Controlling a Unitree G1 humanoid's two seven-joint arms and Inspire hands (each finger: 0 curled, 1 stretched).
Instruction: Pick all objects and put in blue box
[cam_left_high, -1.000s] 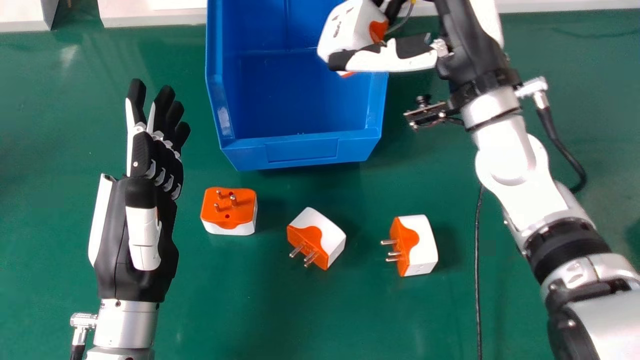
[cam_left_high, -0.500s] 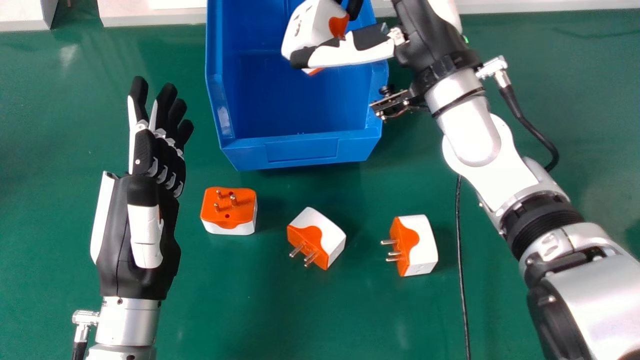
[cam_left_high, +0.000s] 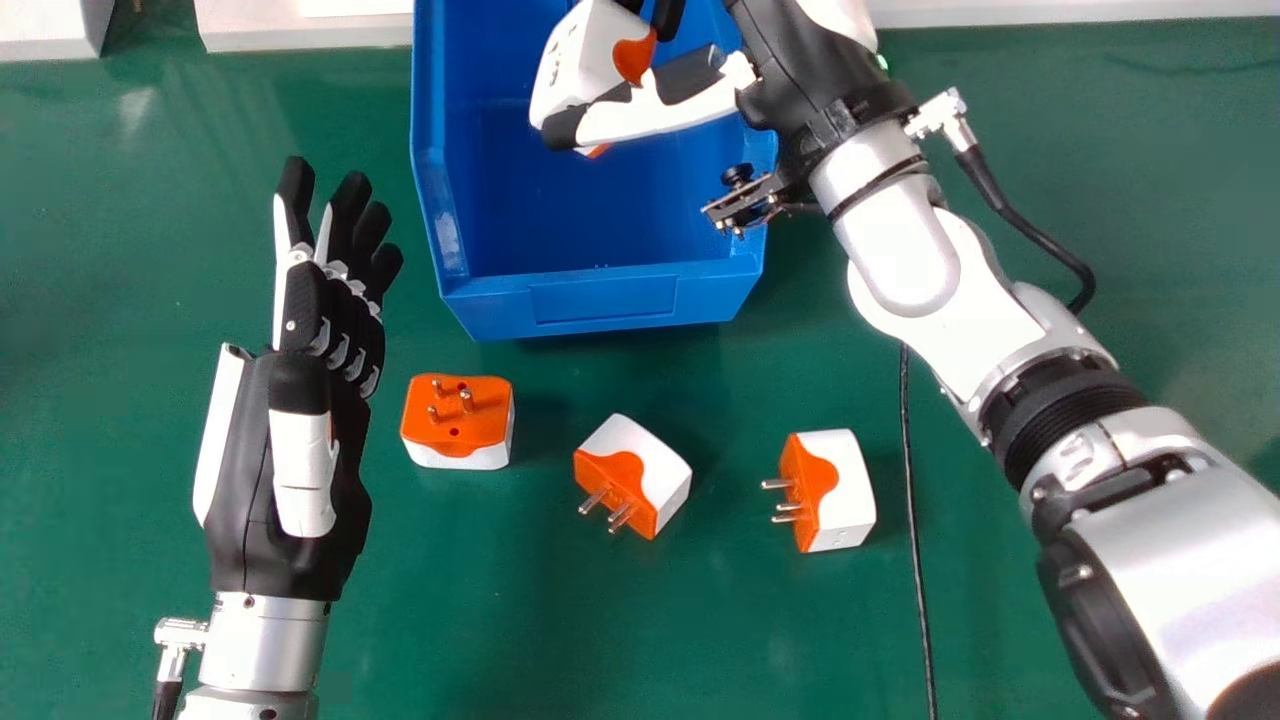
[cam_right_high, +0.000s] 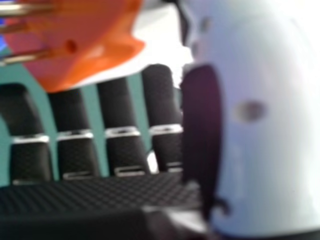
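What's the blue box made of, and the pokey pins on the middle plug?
The blue box is probably smooth plastic: light glints softly off its side. The pins on the middle plug adapter look like polished metal: they gleam silvery. Which metal, I can't tell.

right hand (cam_left_high: 650, 112) gripping far forward, left hand (cam_left_high: 325, 330) open

i have the right forearm (cam_left_high: 915, 260) slanting in from behind and to the right of its hand, with the silver wrist (cam_left_high: 868, 165) between them; the fingers (cam_right_high: 117, 102) and thumb (cam_right_high: 265, 150) are closed in a grip. my left hand sits back and to the left of the right one, fingers long and nearly straight, pointing forward, palm turned inward, thumb (cam_left_high: 302, 465) apart from the fingertips, its silver wrist (cam_left_high: 270, 640) directly behind.
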